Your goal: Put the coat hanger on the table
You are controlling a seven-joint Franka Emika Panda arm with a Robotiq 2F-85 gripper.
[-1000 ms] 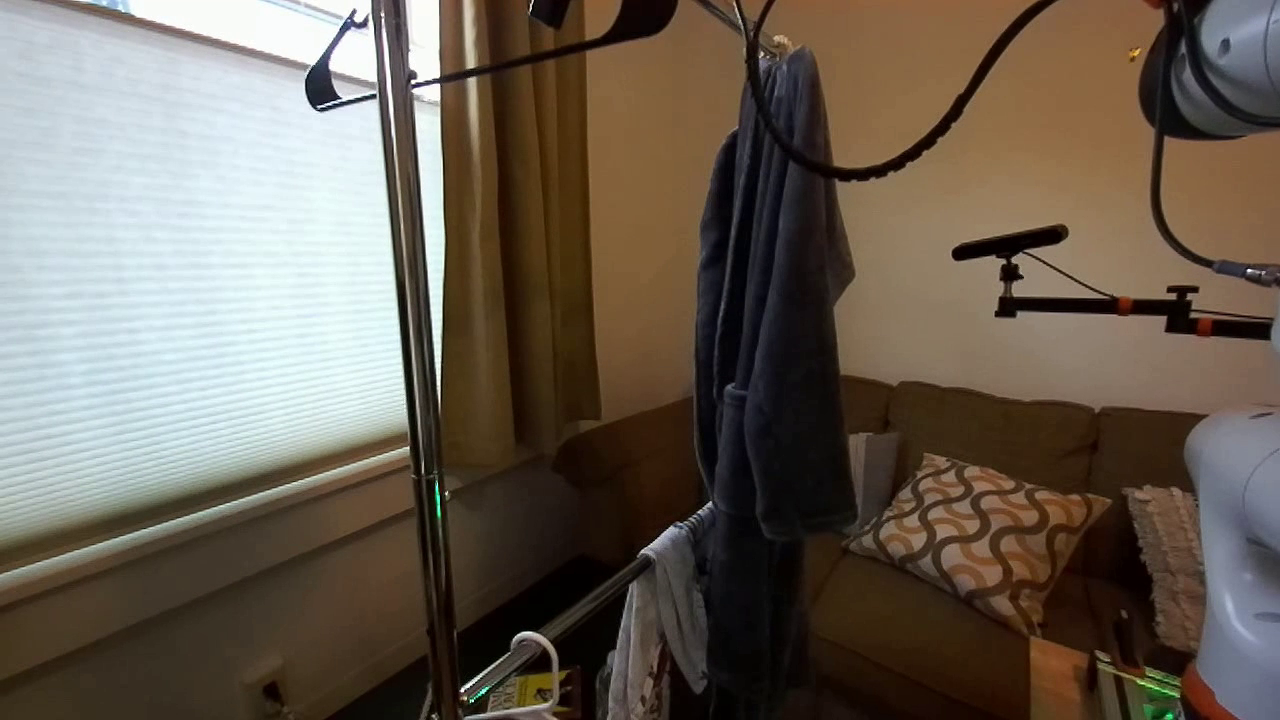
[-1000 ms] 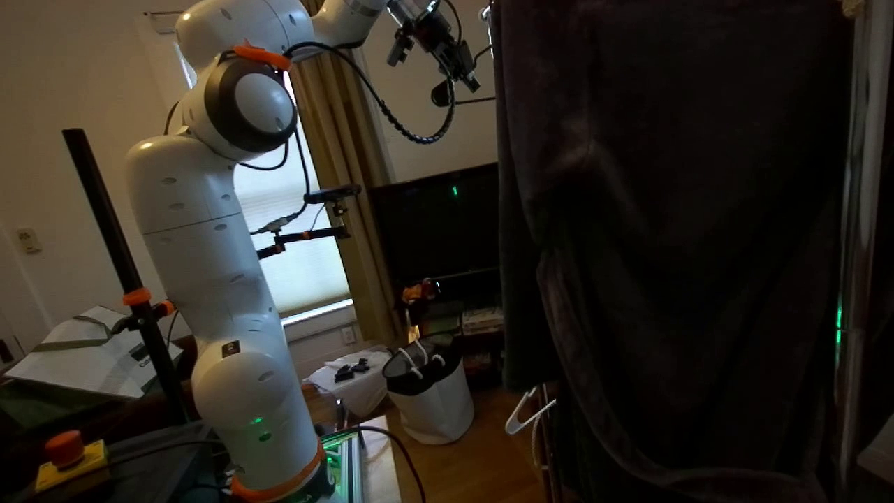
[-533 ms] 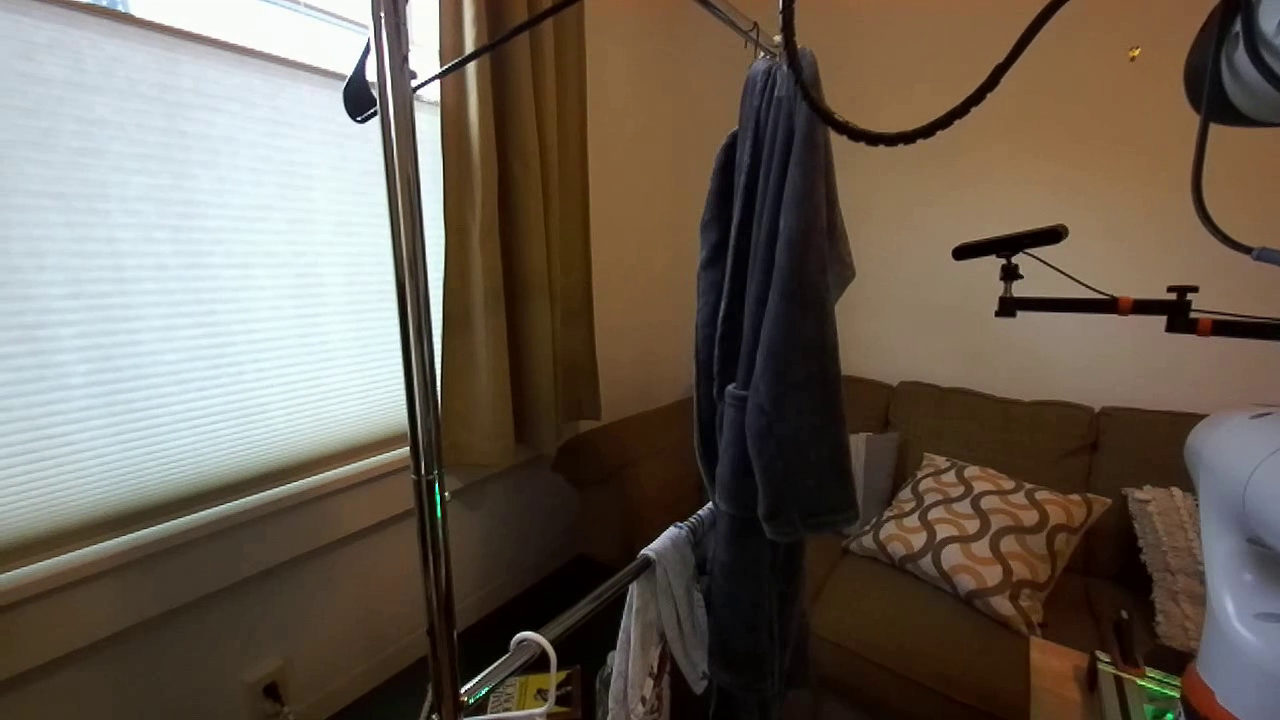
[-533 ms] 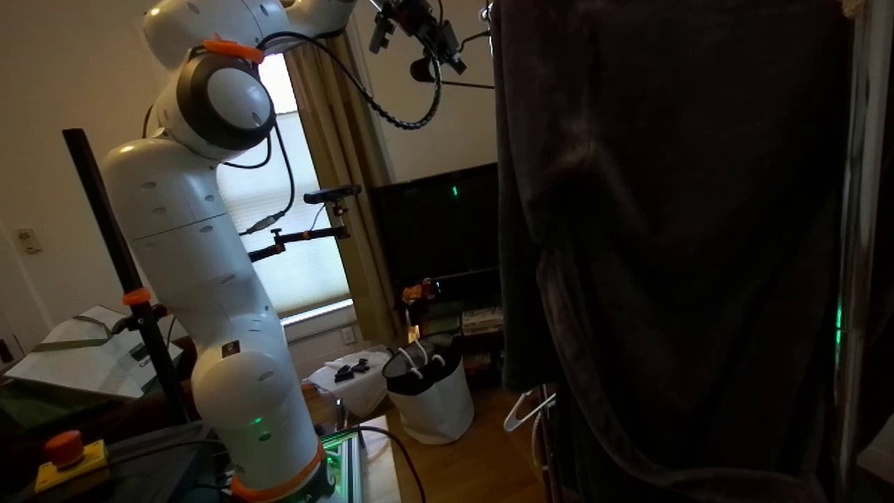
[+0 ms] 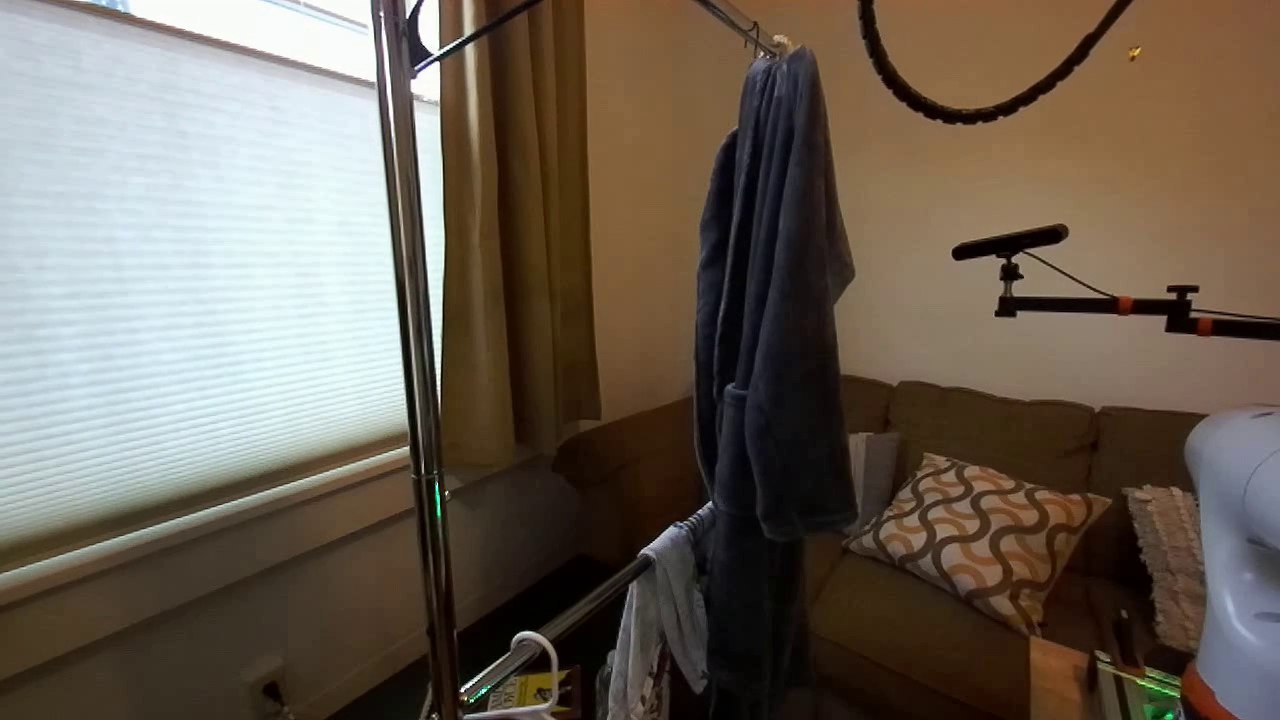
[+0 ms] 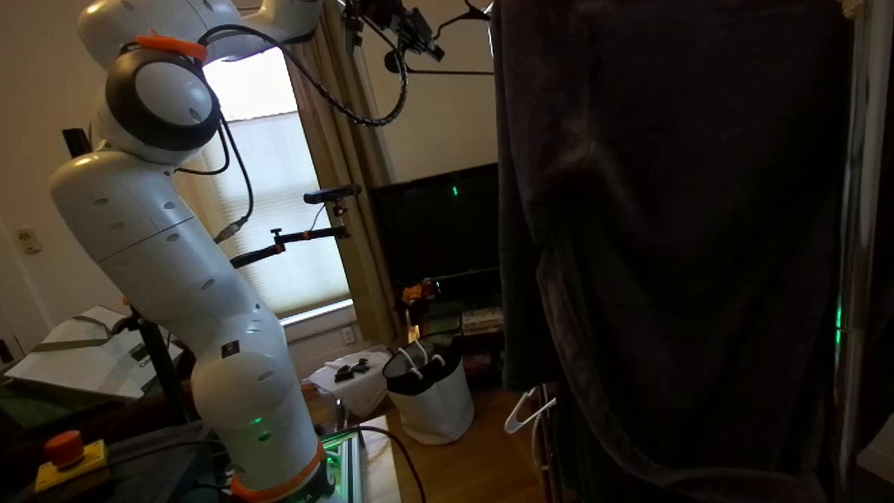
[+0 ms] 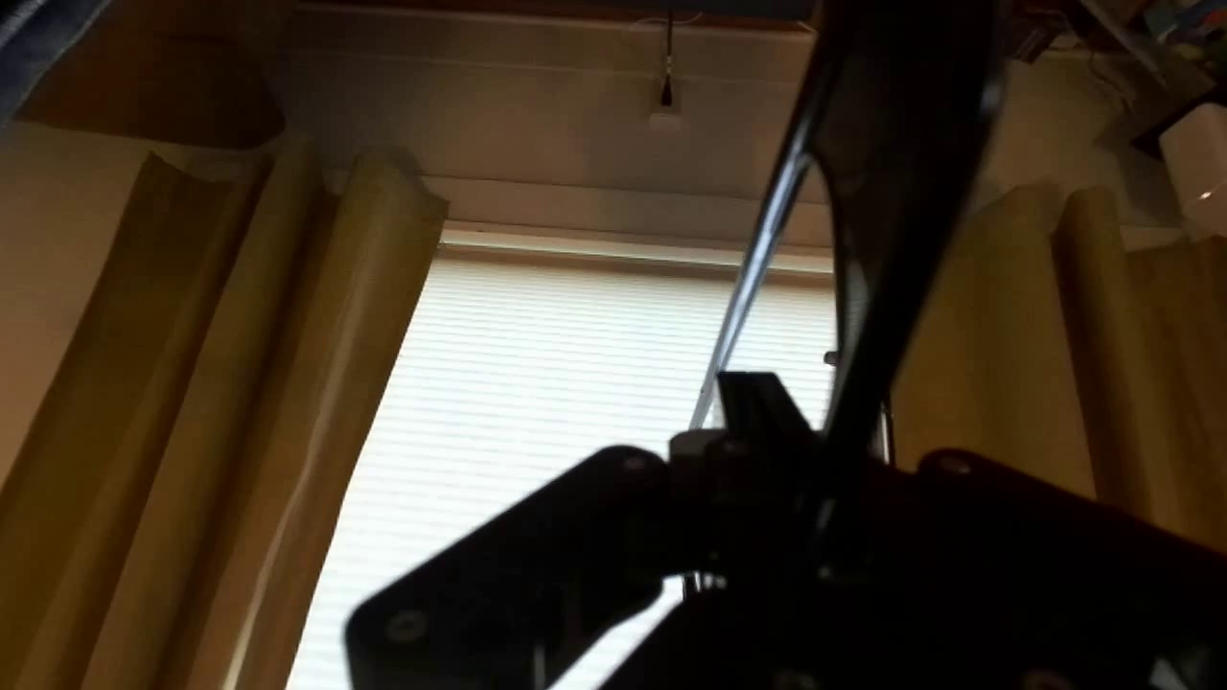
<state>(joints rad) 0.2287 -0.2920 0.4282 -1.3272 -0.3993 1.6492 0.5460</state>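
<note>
My gripper point(image 6: 431, 47) is high up at the left of the hanging robe in an exterior view. It is shut on a black coat hanger, whose bar point(image 6: 454, 72) runs behind the robe. The hanger also shows behind the rack pole in an exterior view point(image 5: 480, 38). In the wrist view the hanger point(image 7: 906, 163) rises from the dark jaws point(image 7: 767, 450); their exact contact is hard to see. A light wooden table surface point(image 6: 385, 461) shows beside the robot base, and in an exterior view point(image 5: 1058, 680). A white hanger hangs low on the rack point(image 5: 548, 665), point(image 6: 518, 413).
A metal rack pole point(image 5: 415, 350) and top rail point(image 5: 735, 15) stand near the arm. A grey robe point(image 5: 770, 300) hangs there and blocks much of an exterior view point(image 6: 663, 244). A camera on an arm point(image 6: 332, 194), a laundry basket point(image 6: 433, 405) and a cloth-covered surface point(image 6: 363, 391) stand nearby.
The arm has drawn back and up, away from the robe. The black hanger has moved with the gripper, left and up in an exterior view. The robe and white hanger have stayed.
</note>
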